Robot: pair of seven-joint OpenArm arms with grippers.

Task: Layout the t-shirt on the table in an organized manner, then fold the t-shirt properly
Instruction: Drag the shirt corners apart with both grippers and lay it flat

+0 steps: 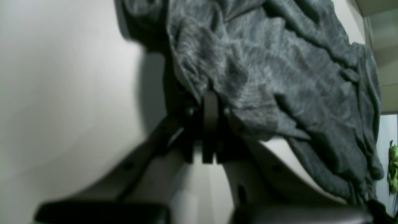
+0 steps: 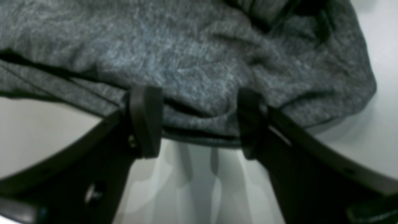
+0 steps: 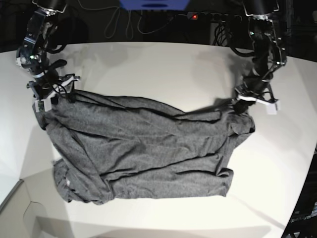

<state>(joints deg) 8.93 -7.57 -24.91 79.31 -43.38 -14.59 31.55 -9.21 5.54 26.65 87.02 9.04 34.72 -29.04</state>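
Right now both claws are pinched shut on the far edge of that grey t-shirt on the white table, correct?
Not quite. Only the left gripper is shut on the t-shirt. The right wrist view shows the right gripper open, fingers apart astride the hem. The rest holds: grey shirt on the white table, both at its far edge.

The t-shirt [image 3: 143, 148] is showing a heathered dark grey, flecked with paler threads and carrying no print. The table [image 3: 163, 69] is looking plain matte white. The 2 grippers' fingers [image 2: 146, 121] are appearing black.
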